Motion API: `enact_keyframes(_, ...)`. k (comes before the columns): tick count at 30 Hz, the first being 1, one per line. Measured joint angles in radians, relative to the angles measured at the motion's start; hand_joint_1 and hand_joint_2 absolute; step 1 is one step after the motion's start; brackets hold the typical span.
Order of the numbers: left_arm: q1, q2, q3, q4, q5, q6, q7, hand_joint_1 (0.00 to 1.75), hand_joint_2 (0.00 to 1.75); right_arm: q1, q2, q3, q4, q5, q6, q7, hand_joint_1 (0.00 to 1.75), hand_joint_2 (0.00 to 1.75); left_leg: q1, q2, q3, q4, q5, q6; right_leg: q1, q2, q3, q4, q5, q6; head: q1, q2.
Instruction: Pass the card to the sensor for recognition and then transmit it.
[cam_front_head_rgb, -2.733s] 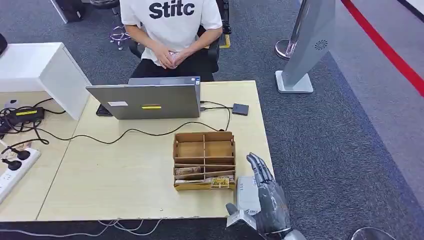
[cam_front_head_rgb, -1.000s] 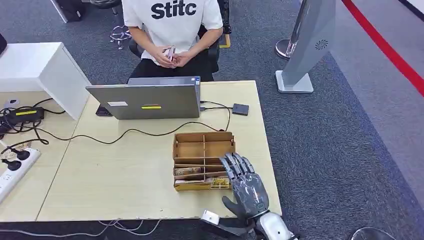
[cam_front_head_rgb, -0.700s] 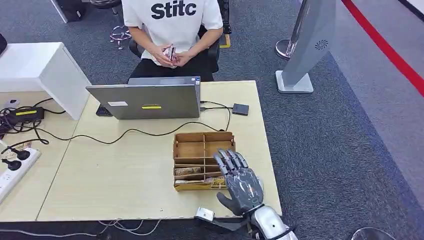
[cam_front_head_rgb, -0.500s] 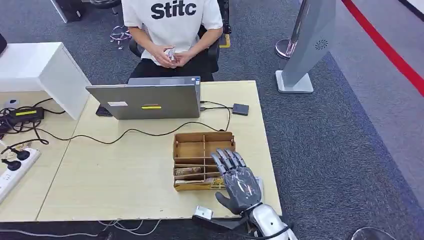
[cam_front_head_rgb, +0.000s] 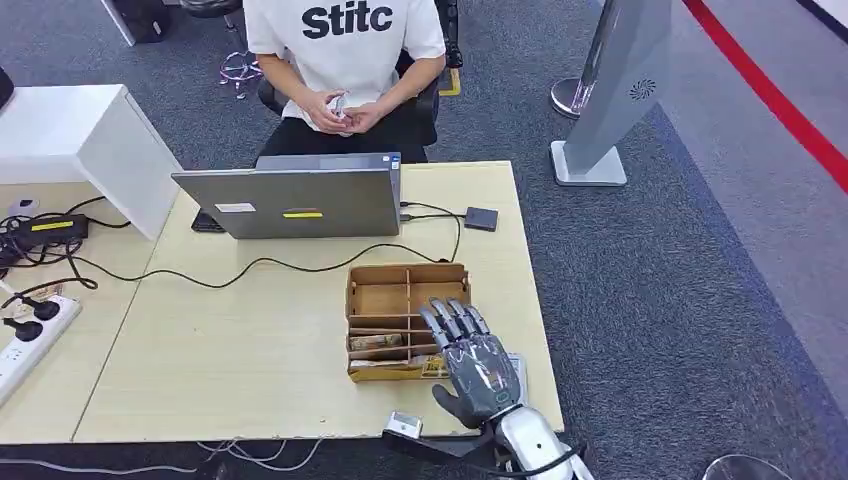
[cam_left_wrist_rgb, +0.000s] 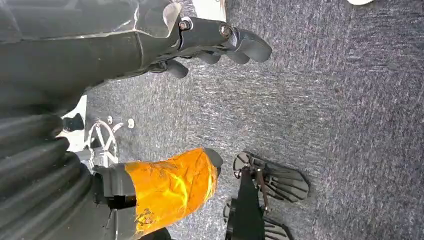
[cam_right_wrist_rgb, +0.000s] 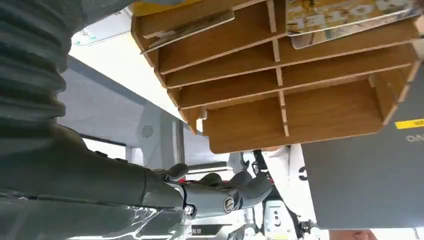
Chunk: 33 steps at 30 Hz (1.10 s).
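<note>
Head view has the wooden table (cam_front_head_rgb: 250, 350) carrying a grey laptop (cam_front_head_rgb: 290, 203) at its far edge and the cardboard organizer (cam_front_head_rgb: 400, 300) toward the right edge. Right hand (cam_front_head_rgb: 472, 365) hovers over the organizer's near right corner, fingers spread, holding nothing. Cards (cam_front_head_rgb: 378, 343) sit in the organizer's near slots. Left hand (cam_left_wrist_rgb: 210, 37) hangs over carpet, fingers loosely curled, empty. "Stitc" reads on the seated person's shirt (cam_front_head_rgb: 345, 30).
</note>
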Motion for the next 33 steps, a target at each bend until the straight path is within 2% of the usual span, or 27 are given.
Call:
enact_keyframes(9,0.0,0.0,-0.013,-0.008,0.005,0.002,0.001,0.0,1.75,-0.002,0.0,0.0,0.026,0.026,0.006,0.015,0.0,1.75,0.0,0.0,0.0,0.0,0.0,0.0,0.0,0.0,0.0,0.0,0.0,0.0,0.0,0.0)
enact_keyframes(10,0.0,0.0,-0.013,-0.008,0.006,0.002,0.001,0.0,1.75,-0.002,0.0,0.0,0.029,0.034,0.005,0.017,0.14,1.75,0.0,0.0,0.0,0.0,0.0,0.0,0.0,0.0,0.0,0.0,0.0,0.0,0.0,0.0)
enact_keyframes(11,0.0,0.0,-0.013,-0.008,0.006,0.002,0.001,0.0,1.75,-0.002,0.0,0.0,0.031,0.045,0.004,0.021,1.31,1.75,0.0,0.0,0.0,0.0,0.0,0.0,0.0,0.0,0.0,0.0,0.0,0.0,0.0,0.0)
enact_keyframes(12,0.0,0.0,-0.013,-0.008,0.007,0.002,0.001,0.0,1.75,-0.002,0.0,0.0,0.032,0.055,0.003,0.023,1.55,1.75,0.0,0.0,0.0,0.0,0.0,0.0,0.0,0.0,0.0,0.0,0.0,0.0,0.0,0.0)
enact_keyframes(29,0.001,0.0,-0.013,-0.013,0.009,0.003,0.002,0.0,1.75,-0.003,0.0,0.0,0.039,0.064,0.003,0.029,1.52,1.75,0.0,0.0,0.0,0.0,0.0,0.0,0.0,0.0,0.0,0.0,0.0,0.0,0.0,0.0)
enact_keyframes(30,0.0,0.0,-0.013,-0.013,0.009,0.003,0.002,0.0,1.75,-0.004,0.0,0.0,0.039,0.064,0.003,0.029,1.64,1.75,0.0,0.0,0.0,0.0,0.0,0.0,0.0,0.0,0.0,0.0,0.0,0.0,0.0,0.0)
enact_keyframes(32,0.001,0.0,-0.013,-0.013,0.009,0.003,0.002,0.0,1.75,-0.005,0.0,0.0,0.039,0.064,0.003,0.029,1.75,1.75,0.0,0.0,0.0,0.0,0.0,0.0,0.0,0.0,0.0,0.0,0.0,0.0,0.0,0.0)
enact_keyframes(33,0.001,0.0,-0.013,-0.013,0.009,0.003,0.002,0.0,1.75,-0.007,0.0,0.0,0.039,0.064,0.003,0.029,1.75,1.75,0.0,0.0,0.0,0.0,0.0,0.0,0.0,0.0,0.0,0.0,0.0,0.0,0.0,0.0)
